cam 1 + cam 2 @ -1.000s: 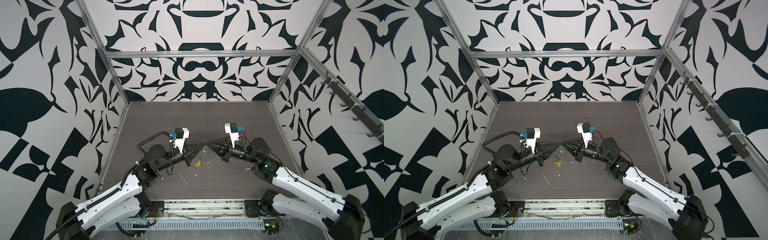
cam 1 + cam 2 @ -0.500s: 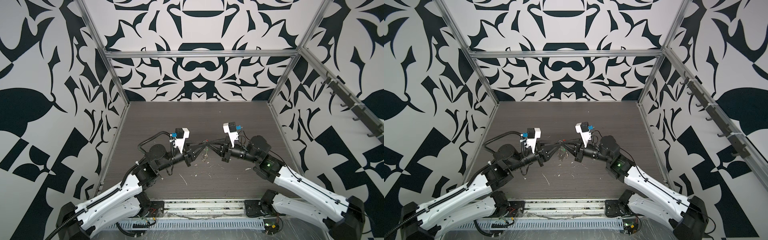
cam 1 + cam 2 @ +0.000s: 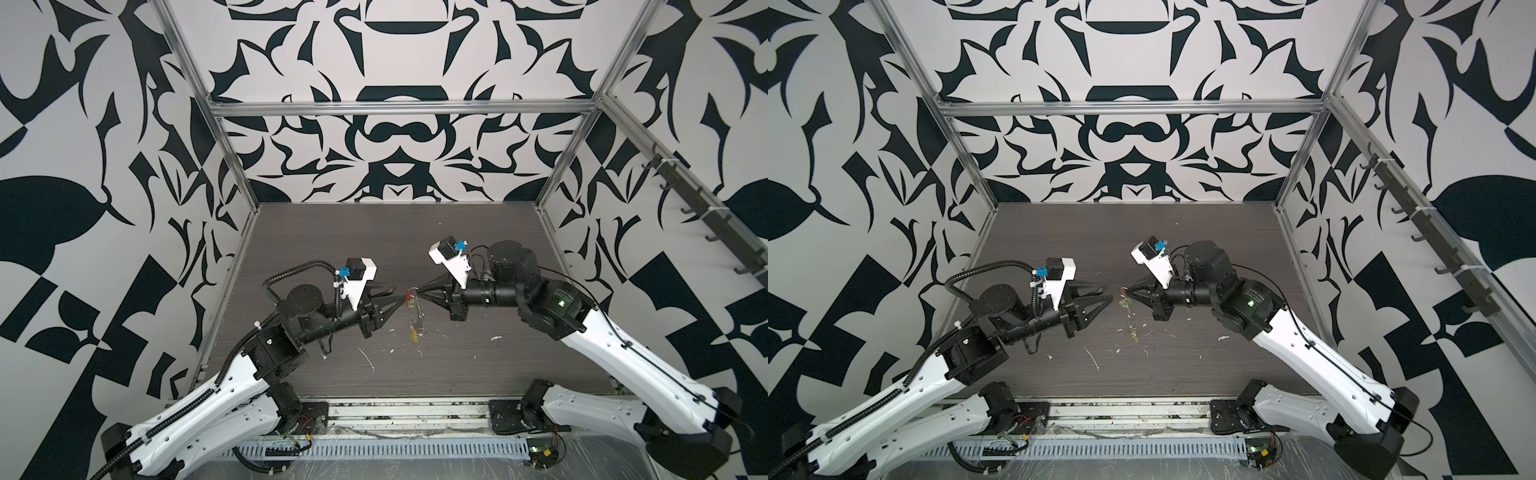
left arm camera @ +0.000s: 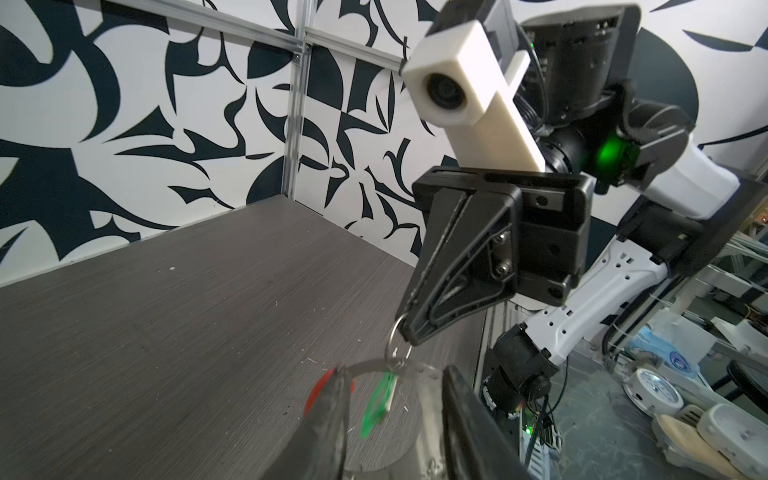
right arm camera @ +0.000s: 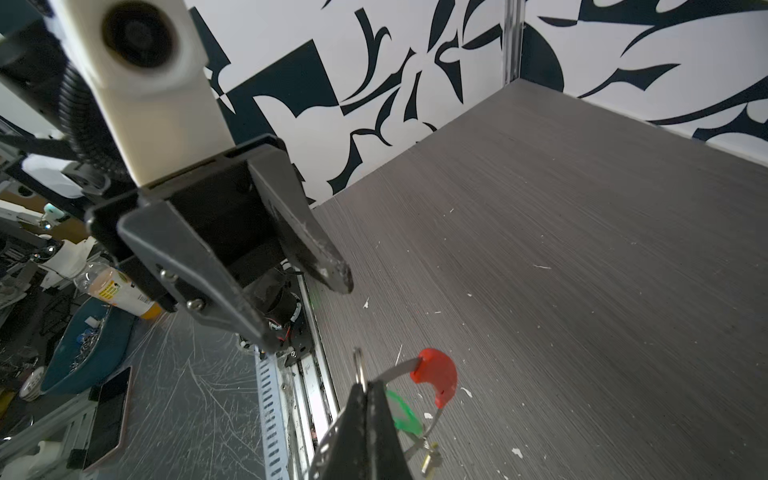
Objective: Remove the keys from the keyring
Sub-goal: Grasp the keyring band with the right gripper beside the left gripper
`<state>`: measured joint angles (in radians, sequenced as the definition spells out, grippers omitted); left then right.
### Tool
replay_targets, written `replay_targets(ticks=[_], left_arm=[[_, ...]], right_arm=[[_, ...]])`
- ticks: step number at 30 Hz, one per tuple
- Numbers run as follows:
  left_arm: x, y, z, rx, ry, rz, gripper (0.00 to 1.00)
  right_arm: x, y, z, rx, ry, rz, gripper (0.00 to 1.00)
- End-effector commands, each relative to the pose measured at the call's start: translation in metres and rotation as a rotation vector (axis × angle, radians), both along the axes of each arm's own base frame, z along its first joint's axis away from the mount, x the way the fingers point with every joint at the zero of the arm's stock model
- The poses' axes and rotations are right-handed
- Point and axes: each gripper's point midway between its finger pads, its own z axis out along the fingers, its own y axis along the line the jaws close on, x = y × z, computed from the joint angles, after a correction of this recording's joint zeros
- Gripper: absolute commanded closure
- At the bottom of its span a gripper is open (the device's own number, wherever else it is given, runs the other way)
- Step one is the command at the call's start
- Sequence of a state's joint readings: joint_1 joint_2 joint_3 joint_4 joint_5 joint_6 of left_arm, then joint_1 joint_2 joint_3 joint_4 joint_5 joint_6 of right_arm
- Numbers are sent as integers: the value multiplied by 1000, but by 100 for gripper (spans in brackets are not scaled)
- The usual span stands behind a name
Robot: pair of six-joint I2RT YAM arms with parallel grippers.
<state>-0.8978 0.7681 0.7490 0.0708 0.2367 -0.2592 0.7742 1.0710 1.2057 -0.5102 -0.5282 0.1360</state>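
Right gripper [image 5: 366, 386] pinches one small ring [image 5: 358, 365]; one keyring [image 5: 436, 376] dangles one green-tagged key [image 5: 402, 412], one yellow-tagged key [image 3: 412, 335]; left gripper [image 3: 1108, 291] gapes, empty.

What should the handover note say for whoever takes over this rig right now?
Left gripper: open, holding nothing, tips close to the keyring but apart from it.
Right gripper: shut on the small split ring linked to the keyring, which hangs below it.
Keys: green-tagged key near the top, by the red section; yellow-tagged key at the bottom; whether it touches the table is unclear.
Done: keyring lifted; no key off yet.
Left: take both keys off the keyring.
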Motion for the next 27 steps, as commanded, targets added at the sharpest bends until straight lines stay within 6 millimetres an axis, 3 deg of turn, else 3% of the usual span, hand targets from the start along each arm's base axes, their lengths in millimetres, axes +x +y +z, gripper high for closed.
replay_targets(ticks=[1, 7, 19, 27], left_arm=[[-5, -7, -8, 58, 15, -53, 62], [-3, -12, -14, 81, 25, -60, 73], [-3, -15, -13, 80, 3, -76, 74], [-8, -19, -12, 61, 9, -118, 93]], right_arm=[[-10, -4, 3, -70, -13, 56, 100], [-9, -1, 8, -103, -5, 72, 100], [-19, 9, 7, -154, -31, 121, 100], [-18, 14, 6, -172, -45, 116, 100]])
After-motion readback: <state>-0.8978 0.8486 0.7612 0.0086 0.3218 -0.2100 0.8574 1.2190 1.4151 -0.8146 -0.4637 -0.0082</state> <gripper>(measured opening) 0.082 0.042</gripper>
